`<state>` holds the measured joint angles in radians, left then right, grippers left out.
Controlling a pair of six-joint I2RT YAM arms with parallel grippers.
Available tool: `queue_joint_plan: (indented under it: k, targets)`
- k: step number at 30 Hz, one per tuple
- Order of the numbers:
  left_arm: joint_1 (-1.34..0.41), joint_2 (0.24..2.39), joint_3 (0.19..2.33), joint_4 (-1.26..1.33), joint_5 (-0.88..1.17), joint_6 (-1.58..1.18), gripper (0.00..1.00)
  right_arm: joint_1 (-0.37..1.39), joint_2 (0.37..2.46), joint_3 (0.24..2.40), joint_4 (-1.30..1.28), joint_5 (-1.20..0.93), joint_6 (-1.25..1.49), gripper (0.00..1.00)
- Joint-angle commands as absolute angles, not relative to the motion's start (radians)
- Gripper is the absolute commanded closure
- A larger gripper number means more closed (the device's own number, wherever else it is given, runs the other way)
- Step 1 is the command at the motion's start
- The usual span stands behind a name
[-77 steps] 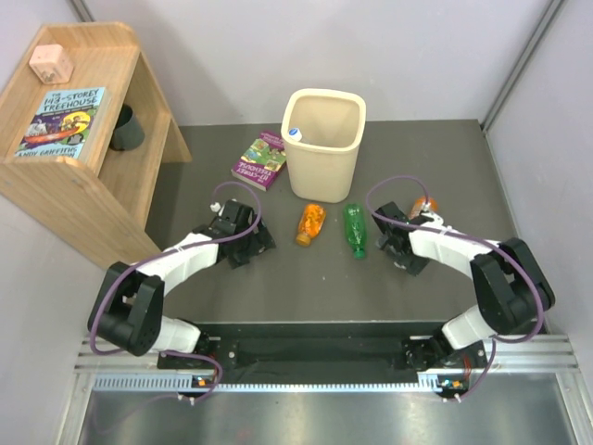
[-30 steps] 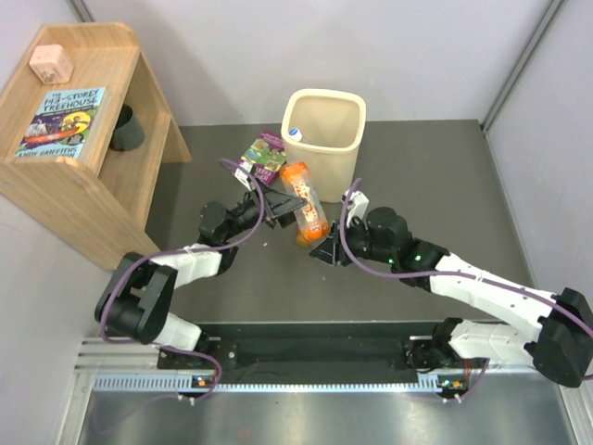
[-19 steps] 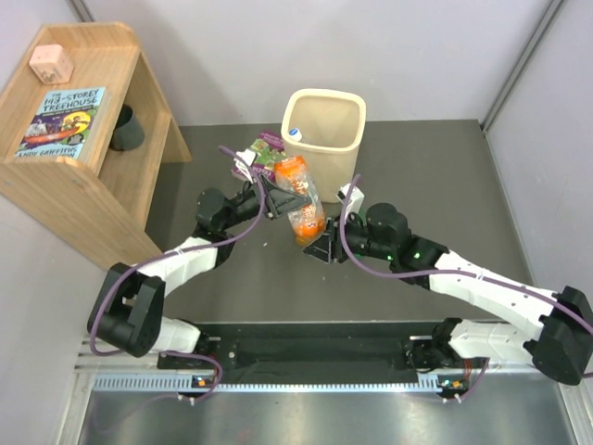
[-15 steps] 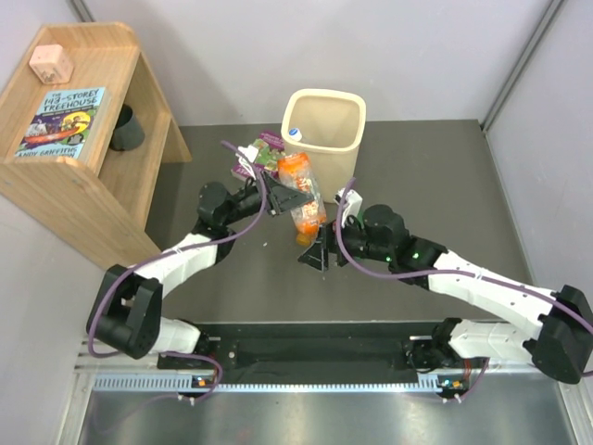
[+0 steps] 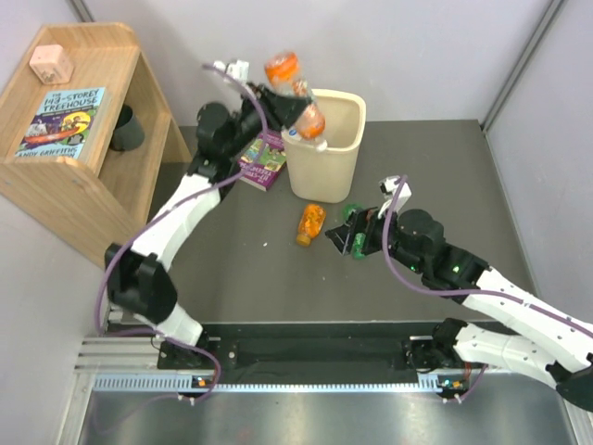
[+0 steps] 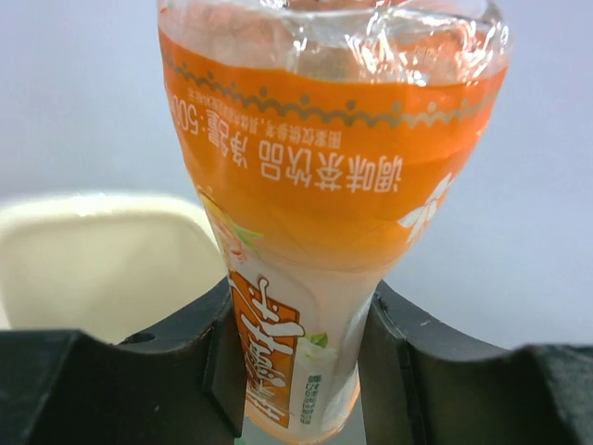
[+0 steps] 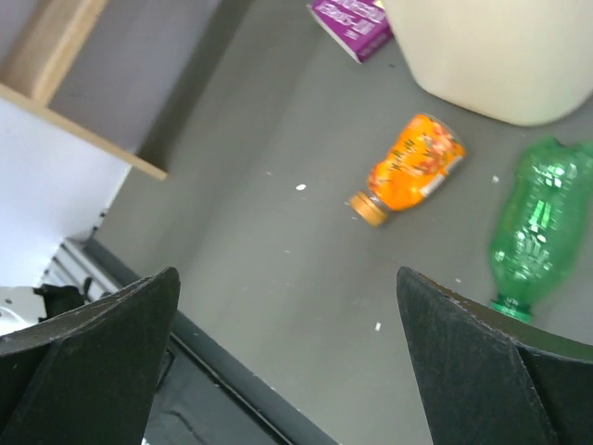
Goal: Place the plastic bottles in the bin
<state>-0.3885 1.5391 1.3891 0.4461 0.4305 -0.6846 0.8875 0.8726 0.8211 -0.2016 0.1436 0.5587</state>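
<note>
Orange bottle [image 6: 324,185] lifted to bin [image 5: 324,171], Chinese label

big bottle [image 6: 324,185]: clear, with an orange label, white letters and a wavy brown line
small bottle [image 7: 408,171]: orange
green bottle [image 7: 537,232]: see-through green
bin [image 5: 324,158]: cream
book [image 5: 260,164]: purple and green
desk [image 5: 250,269]: dark grey
shelf [image 5: 74,185]: light brown wood
cup [image 5: 127,130]: dark

Upper left, the book [image 5: 63,120] reads "STOREY TREEHOUSE" and "ANDY GRIFFITHS". The purple book [image 5: 262,162], upper centre, reads "TREEHOUSE". The orange bottle [image 6: 324,213] carries upside-down Chinese print with "500".
</note>
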Motion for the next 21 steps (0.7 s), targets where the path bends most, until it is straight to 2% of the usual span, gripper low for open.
queue_joint_plan:
  k: [1,2,7,10,12,16,21]
  targets:
    - [-0.383,1.718,1.615,0.251,0.347,-0.482,0.99,0.897,0.85,0.835,-0.238,0.215,0.555,0.0]
    - [-0.383,1.77,1.675,0.23,0.322,-0.439,0.99,0.896,0.838,0.831,-0.236,0.218,0.557,0.0]
    - [-0.362,1.873,1.701,0.337,0.27,-0.442,0.94,0.896,0.785,0.805,-0.25,0.229,0.554,0.0]
    - [-0.364,1.945,1.788,0.287,0.252,-0.486,0.45,0.896,0.761,0.81,-0.305,0.277,0.545,0.0]
    - [-0.364,1.93,1.78,0.302,0.198,-0.523,0.01,0.894,0.753,0.824,-0.328,0.317,0.532,0.0]
    - [-0.362,1.791,1.669,0.413,0.135,-0.546,0.01,0.885,0.791,0.844,-0.356,0.37,0.523,0.0]
    - [-0.362,1.649,1.642,0.243,0.048,-0.578,0.01,0.83,0.935,0.89,-0.457,0.54,0.59,0.0]
